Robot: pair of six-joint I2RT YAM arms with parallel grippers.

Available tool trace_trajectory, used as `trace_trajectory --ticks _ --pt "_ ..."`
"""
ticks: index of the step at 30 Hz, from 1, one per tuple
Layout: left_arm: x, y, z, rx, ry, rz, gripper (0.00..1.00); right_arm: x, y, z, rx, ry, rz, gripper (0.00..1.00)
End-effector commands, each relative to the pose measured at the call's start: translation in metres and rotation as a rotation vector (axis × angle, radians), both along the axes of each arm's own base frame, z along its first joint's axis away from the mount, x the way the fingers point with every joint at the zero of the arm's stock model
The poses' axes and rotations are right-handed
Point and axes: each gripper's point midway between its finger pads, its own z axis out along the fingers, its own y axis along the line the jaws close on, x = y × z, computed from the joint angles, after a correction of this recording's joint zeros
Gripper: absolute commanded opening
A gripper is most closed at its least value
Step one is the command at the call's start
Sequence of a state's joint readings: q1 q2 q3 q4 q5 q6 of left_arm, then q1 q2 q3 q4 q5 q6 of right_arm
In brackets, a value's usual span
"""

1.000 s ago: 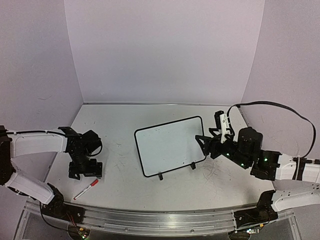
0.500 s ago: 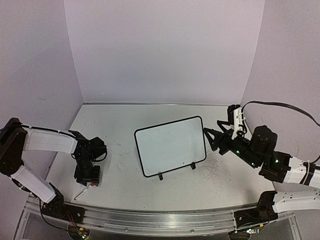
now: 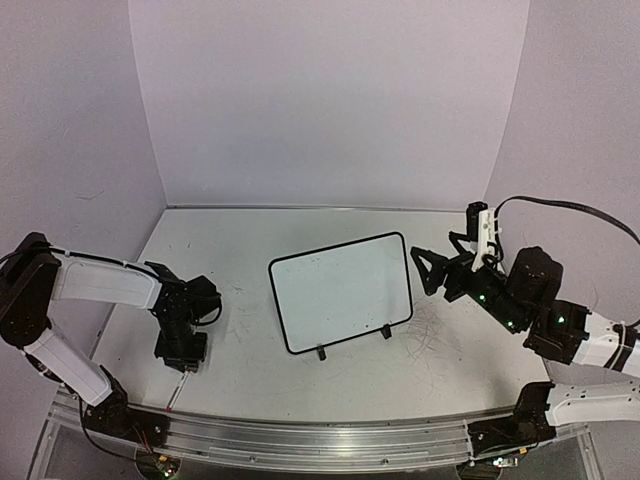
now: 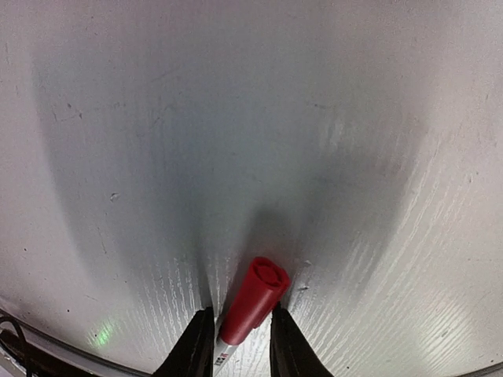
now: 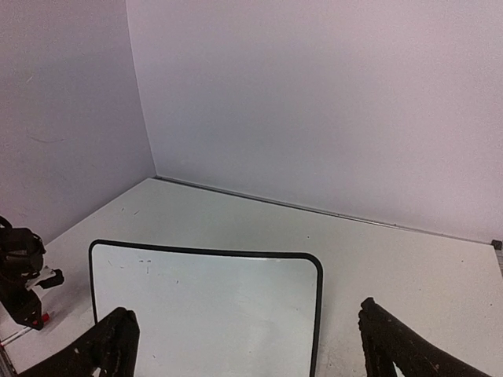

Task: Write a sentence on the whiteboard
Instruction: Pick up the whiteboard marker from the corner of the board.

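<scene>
We note: L arm (image 3: 100, 283), R arm (image 3: 588, 338) w/ white shells, black joints. L gripper (image 3: 181, 364), R gripper (image 3: 422, 272) all black. Thin black cable (image 3: 570, 208) off R arm. Green LEDs (image 3: 480, 297) and white block (image 3: 483, 225) on R wrist.

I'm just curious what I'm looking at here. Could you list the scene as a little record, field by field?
whiteboard: on small black feet, middle of table, no sentence written
marker: red cap, lying on table near left front edge
left claw: shut on marker
right claw: open, empty, beside whiteboard's right edge
</scene>
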State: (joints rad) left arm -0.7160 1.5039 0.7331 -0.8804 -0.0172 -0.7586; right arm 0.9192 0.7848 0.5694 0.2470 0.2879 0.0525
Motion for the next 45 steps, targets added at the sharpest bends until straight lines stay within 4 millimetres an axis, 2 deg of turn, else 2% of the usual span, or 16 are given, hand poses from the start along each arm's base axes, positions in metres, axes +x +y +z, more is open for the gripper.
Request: trace_trajectory --ticks 1,10,16,20,22,24,26,28,30,32,36,39,41,45 --pt "0.016 -0.01 -0.006 -0.006 -0.063 0.003 0.23 0.006 0.001 0.017 0.011 -0.007 -0.029 0.98" --pt "0.027 -0.015 -0.001 -0.021 -0.123 0.005 0.05 0.011 0.002 0.007 -0.025 -0.006 -0.047 0.98" --pt "0.055 -0.025 0.025 -0.046 -0.252 0.016 0.0 0.026 0.005 -0.008 -0.069 0.026 -0.111 0.98" --pt "0.075 -0.034 0.053 -0.087 -0.359 0.026 0.0 0.027 0.011 -0.009 -0.05 0.056 -0.096 0.98" --pt "0.087 -0.039 0.073 -0.119 -0.433 0.033 0.0 0.024 0.02 -0.007 -0.046 0.057 -0.048 0.98" --pt "0.1 -0.046 0.102 -0.175 -0.528 0.027 0.0 0.023 0.026 -0.005 -0.038 0.061 -0.019 0.98" --pt "0.114 -0.053 0.141 -0.235 -0.647 0.009 0.0 0.022 0.032 -0.005 -0.025 0.072 0.008 0.98" --pt "0.126 -0.058 0.193 -0.324 -0.802 0.004 0.0 0.02 0.04 -0.005 -0.001 0.085 0.043 0.98" --pt "0.13 -0.064 0.245 -0.447 -0.954 -0.013 0.0 0.015 0.051 -0.003 0.035 0.091 0.112 0.98" --pt "0.129 -0.084 0.294 -0.636 -1.091 -0.08 0.0 0.009 0.063 -0.001 0.084 0.104 0.182 0.98" --pt "0.114 -0.119 0.359 -0.959 -1.241 -0.211 0.0 -0.004 0.086 0.004 0.18 0.136 0.322 0.98" --pt "0.106 -0.143 0.387 -1.186 -1.298 -0.261 0.0 -0.011 0.098 0.011 0.251 0.144 0.401 0.98" --pt "0.102 -0.158 0.397 -1.289 -1.311 -0.299 0.0 -0.015 0.106 0.013 0.286 0.159 0.449 0.98" --pt "0.092 -0.206 0.408 -1.382 -1.309 -0.402 0.0 -0.023 0.124 0.02 0.329 0.184 0.555 0.98"
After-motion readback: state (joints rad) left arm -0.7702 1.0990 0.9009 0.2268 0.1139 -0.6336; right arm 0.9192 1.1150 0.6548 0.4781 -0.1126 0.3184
